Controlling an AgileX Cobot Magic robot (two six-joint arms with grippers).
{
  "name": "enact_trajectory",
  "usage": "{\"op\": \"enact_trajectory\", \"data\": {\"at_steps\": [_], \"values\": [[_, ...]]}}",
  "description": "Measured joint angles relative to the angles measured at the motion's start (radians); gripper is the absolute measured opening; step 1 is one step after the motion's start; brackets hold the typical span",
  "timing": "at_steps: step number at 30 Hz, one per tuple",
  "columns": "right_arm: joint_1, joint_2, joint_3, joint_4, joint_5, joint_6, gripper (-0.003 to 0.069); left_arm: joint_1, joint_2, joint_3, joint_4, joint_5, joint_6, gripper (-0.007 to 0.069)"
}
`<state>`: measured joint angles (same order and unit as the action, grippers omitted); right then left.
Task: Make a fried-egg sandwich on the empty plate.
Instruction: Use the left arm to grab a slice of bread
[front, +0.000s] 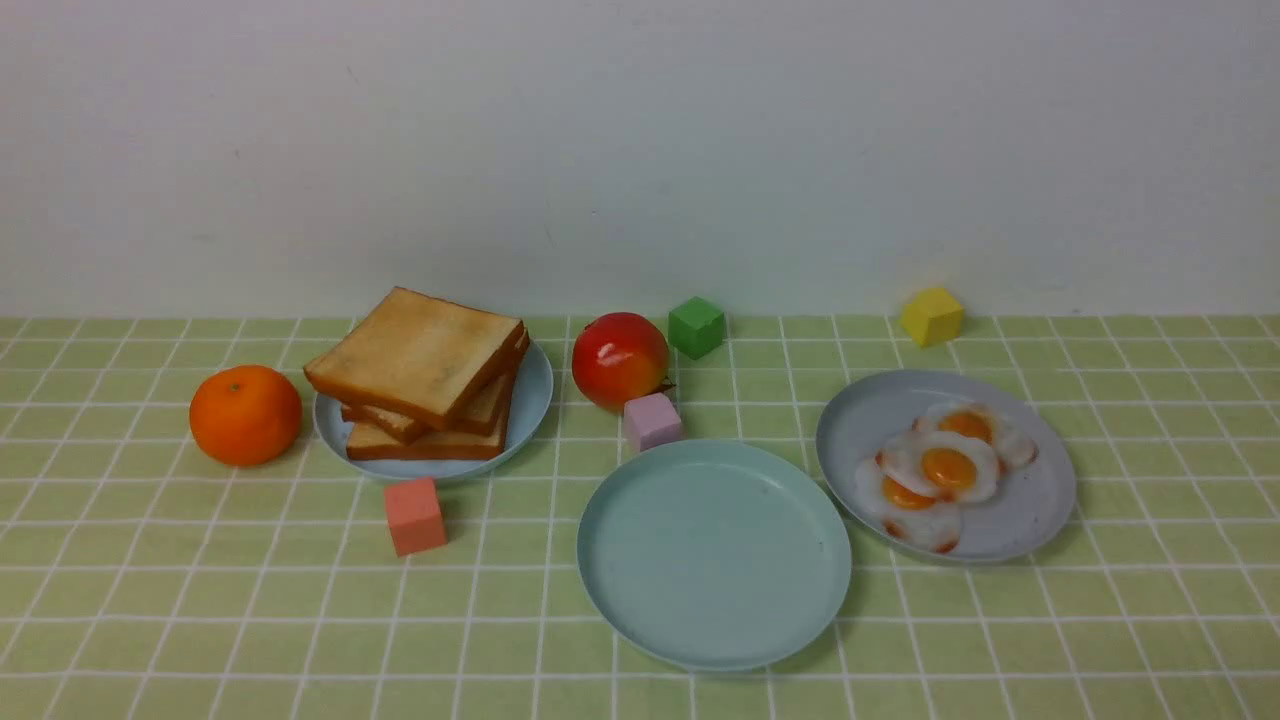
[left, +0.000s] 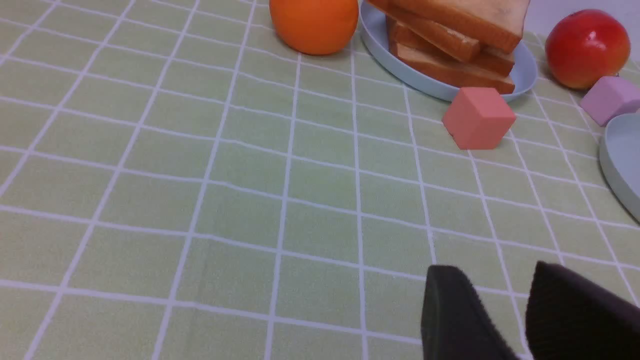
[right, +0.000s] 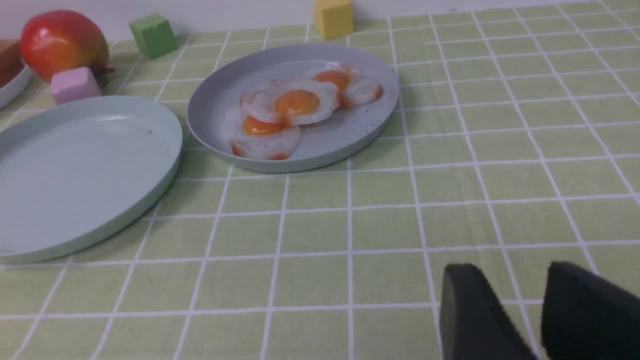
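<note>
The empty plate (front: 714, 555), mint-teal, lies front centre on the green checked cloth; its rim (left: 622, 160) shows in the left wrist view and it (right: 75, 170) shows at the left of the right wrist view. Toast slices (front: 425, 370) are stacked on a light-blue plate (front: 540, 400) to its back left. Three fried eggs (front: 945, 470) overlap on a greyish-blue plate (front: 870, 420) to its right. No fried-egg sandwich is in view. My left gripper (left: 495, 272) and right gripper (right: 510, 270) hover low over bare cloth, open and holding nothing. Neither arm shows in the front view.
An orange (front: 245, 415) sits left of the toast plate and a red fruit (front: 620, 360) behind the empty plate. Cubes lie about: salmon (front: 415, 515), pink (front: 651, 421), green (front: 696, 327), yellow (front: 931, 316). A white wall closes the back.
</note>
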<state>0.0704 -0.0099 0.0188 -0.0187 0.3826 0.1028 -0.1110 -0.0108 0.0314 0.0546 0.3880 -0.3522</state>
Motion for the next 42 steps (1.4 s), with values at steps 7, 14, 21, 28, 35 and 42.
{"op": "enact_trajectory", "data": {"at_steps": [7,14,21,28,35,42], "values": [[0.000,0.000,0.000,0.000,0.000,0.000,0.0241,0.000,0.000,0.000,0.008,0.000,0.000,0.0238],[0.000,0.000,0.000,0.000,0.000,0.000,0.0241,0.000,0.000,0.000,0.019,0.000,0.000,0.0238],[0.000,0.000,0.000,-0.014,0.000,0.000,0.0241,0.000,0.000,0.000,0.031,-0.002,0.000,0.0238],[0.000,0.000,0.002,-0.018,-0.021,0.000,0.0241,0.000,0.000,0.000,0.040,-0.020,0.000,0.0238],[0.000,0.000,0.007,-0.019,-0.100,0.000,0.0241,0.000,0.000,0.000,0.036,-0.083,0.000,0.0238],[0.000,0.000,0.007,-0.019,-0.234,0.000,0.0241,0.000,0.000,0.000,0.000,-0.232,-0.020,0.0238]]}}
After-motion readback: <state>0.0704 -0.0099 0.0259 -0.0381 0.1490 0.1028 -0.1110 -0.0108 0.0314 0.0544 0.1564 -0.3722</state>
